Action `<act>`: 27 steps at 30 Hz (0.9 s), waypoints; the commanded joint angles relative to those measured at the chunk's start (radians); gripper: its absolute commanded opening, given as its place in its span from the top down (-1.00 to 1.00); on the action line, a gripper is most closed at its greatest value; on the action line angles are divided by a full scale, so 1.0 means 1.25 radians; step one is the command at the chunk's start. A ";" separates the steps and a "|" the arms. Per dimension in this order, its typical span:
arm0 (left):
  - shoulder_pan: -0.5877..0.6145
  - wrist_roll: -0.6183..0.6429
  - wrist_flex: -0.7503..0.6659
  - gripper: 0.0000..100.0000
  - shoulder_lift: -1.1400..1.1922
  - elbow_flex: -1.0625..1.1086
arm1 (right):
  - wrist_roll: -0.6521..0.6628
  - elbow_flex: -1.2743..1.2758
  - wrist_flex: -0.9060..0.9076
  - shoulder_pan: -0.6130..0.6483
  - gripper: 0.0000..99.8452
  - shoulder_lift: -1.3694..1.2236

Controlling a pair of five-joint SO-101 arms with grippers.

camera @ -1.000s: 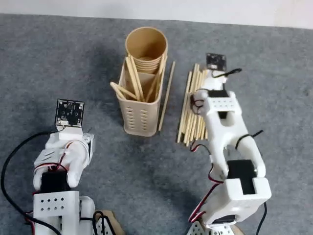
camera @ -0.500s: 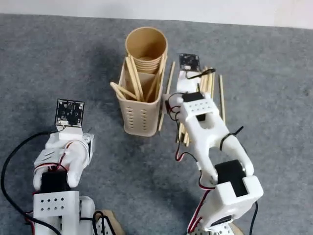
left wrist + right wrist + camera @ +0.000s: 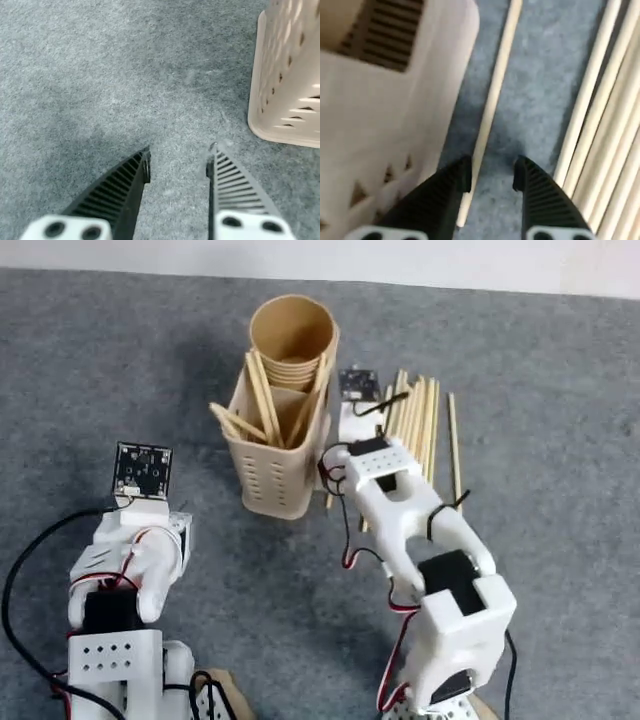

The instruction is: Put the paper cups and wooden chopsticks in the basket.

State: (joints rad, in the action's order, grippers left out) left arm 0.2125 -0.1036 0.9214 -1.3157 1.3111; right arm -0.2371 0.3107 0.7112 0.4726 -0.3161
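Observation:
The beige basket [image 3: 272, 462] holds a stack of paper cups [image 3: 292, 332] and several wooden chopsticks [image 3: 262, 398]. My right arm [image 3: 385, 475] stands close against the basket's right side. Its gripper [image 3: 492, 172] is open just above the carpet. One loose chopstick [image 3: 495, 95] lies along the basket wall [image 3: 395, 100], next to one fingertip [image 3: 462, 175]. A pile of chopsticks [image 3: 600, 125] lies on the other side, seen from above as a pile [image 3: 418, 418]. My left gripper [image 3: 178, 160] hangs open over bare carpet, with the basket [image 3: 290, 75] a little way off.
A single chopstick [image 3: 455, 445] lies apart to the right of the pile. My left arm [image 3: 130, 560] sits at the near left. Grey carpet covers the table, and a pale wall edge runs along the far side.
My right arm has swung left from over the chopstick pile to the basket's side. The basket has shifted and tipped slightly to the left. The left arm has not moved.

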 commanded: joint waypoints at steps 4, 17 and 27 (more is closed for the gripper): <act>-0.037 0.004 -0.023 0.59 -0.001 -0.020 | -0.004 -0.030 -0.009 0.010 0.71 -0.060; -0.042 0.004 -0.009 0.59 -0.006 -0.020 | -0.001 -0.094 0.131 -0.110 0.72 -0.062; -0.040 0.004 -0.009 0.59 -0.006 -0.020 | 0.070 -0.148 0.219 -0.115 0.90 -0.062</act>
State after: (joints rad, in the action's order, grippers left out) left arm 0.1741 -0.1036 0.9106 -1.3157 1.3111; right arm -0.1603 0.1358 0.9505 0.3529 -0.4051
